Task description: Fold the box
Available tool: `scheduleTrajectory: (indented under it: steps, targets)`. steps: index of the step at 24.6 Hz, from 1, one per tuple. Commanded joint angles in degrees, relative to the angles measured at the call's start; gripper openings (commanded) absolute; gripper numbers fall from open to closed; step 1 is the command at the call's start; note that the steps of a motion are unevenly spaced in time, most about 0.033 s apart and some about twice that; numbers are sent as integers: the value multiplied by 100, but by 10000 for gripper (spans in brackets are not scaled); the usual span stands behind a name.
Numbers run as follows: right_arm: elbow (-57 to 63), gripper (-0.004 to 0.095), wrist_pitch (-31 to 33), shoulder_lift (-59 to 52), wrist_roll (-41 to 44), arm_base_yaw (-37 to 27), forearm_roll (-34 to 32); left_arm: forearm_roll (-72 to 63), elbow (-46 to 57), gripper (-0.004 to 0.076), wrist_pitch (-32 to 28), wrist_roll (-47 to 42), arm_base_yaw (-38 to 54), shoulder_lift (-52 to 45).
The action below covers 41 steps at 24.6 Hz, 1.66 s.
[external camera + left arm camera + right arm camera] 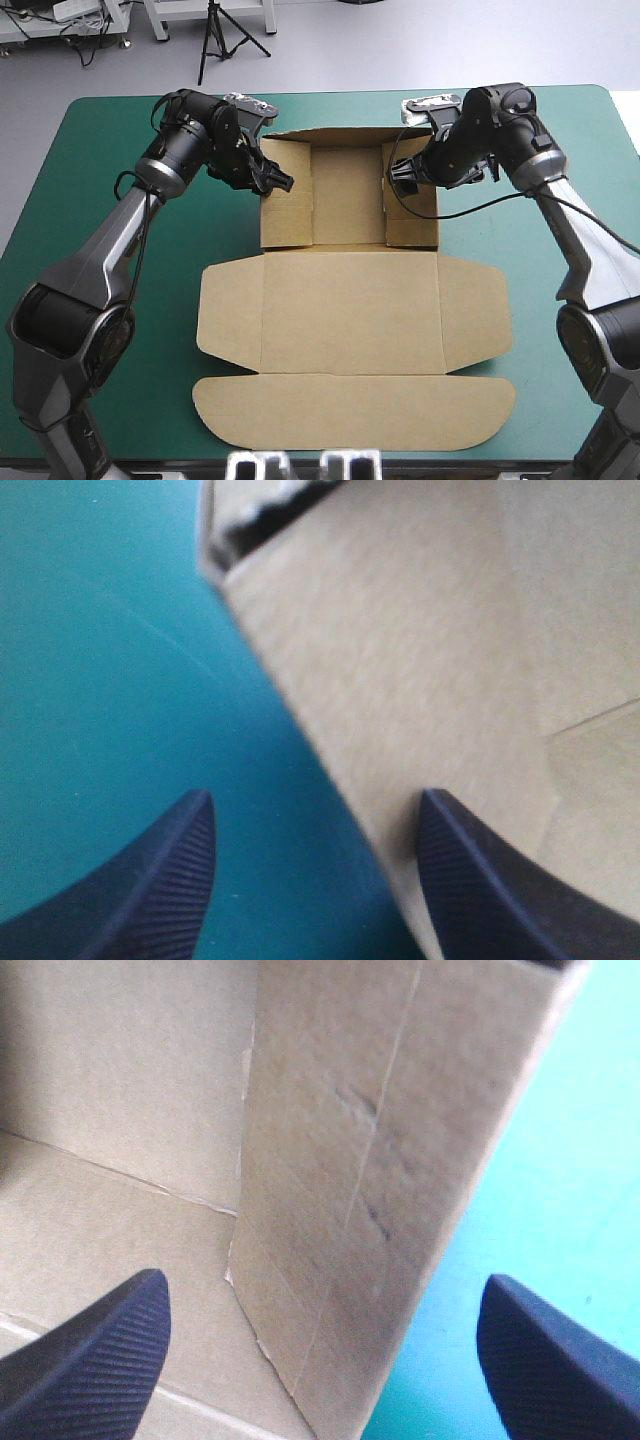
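Two grippers work the far half of the box (pixel 350 300), which lies mid-table on the teal-green cover (pixel 100 200). The far part is up as an open tray w/ raised walls. The near part lies flat: a wide lid panel w/ side wings, then a long flap w/ rounded corners toward the table's near edge. Left gripper (pixel 283 183) sits at the tray's left wall (pixel 285 222), right gripper (pixel 399 179) at the right wall (pixel 412 232). Arms angle in from either side, approx mirrored.

Left wrist view: black fingers released, standing wide apart. The wall's edge runs between them, one finger over bare cover, the other on the board side. Contact w/ board: can't tell. Right wrist view: fingers likewise spread wide, the upright right wall between them, one finger inside over the tray floor, the other outside over cover.

Room: open cover left and right of the box out to the table's side edges, plus a band beyond the tray's far wall. The near flap ends just short of the near edge.

Board: matte brown, plain cut edges, scored creases. The right wall shows shallow dents along a crease. Fingers finely ribbed, curved like fins.
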Motion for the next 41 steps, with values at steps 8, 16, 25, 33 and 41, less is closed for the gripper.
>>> scheduleTrajectory:
  steps: [8,16,25,33,41]
  targets:
    - [-178,761,31,-607,-411,-64,170,81,-140,402,261,194,3,-1142]
    - [-178,744,-382,-569,-542,-102,-117,81,841,89,261,698,3,-2769]
    - [-178,742,-730,180,-532,-344,-54,329,4170,-9,251,245,3,-4996]
    - [-178,558,-787,976,-700,-421,680,120,4832,-9,241,-310,3,-5575]
    - [-193,-11,-843,1016,-1239,-445,845,-32,4832,-9,241,-402,3,-5575]
